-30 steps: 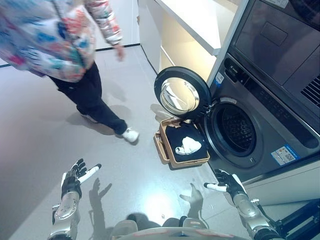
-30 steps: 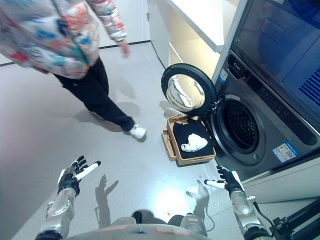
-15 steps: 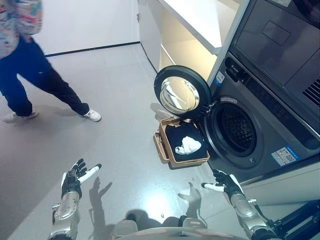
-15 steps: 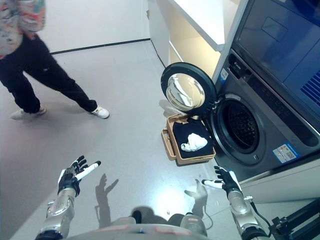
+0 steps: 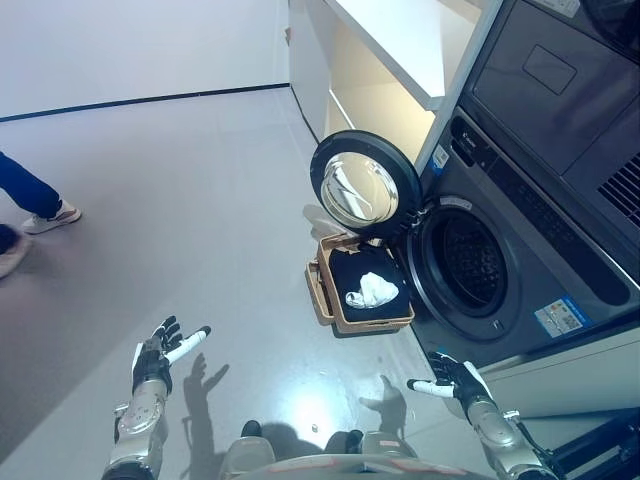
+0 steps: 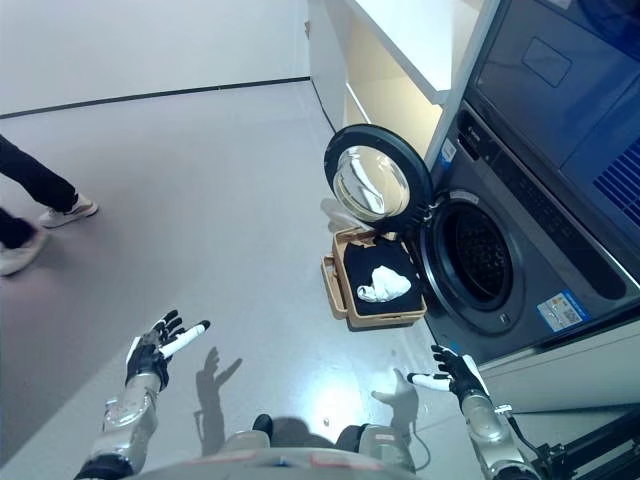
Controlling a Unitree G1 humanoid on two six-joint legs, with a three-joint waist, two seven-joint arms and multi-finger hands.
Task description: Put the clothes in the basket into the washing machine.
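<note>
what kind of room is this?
Most likely a laundry area: a front-loading washing machine with its round door swung open, a basket of clothes on the grey floor before it, and white built-in shelving beside the machine.

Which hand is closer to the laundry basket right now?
Right. The right hand hovers open just below the basket, by the washing machine. The left hand is open too, farther off over the floor at lower left.
</note>
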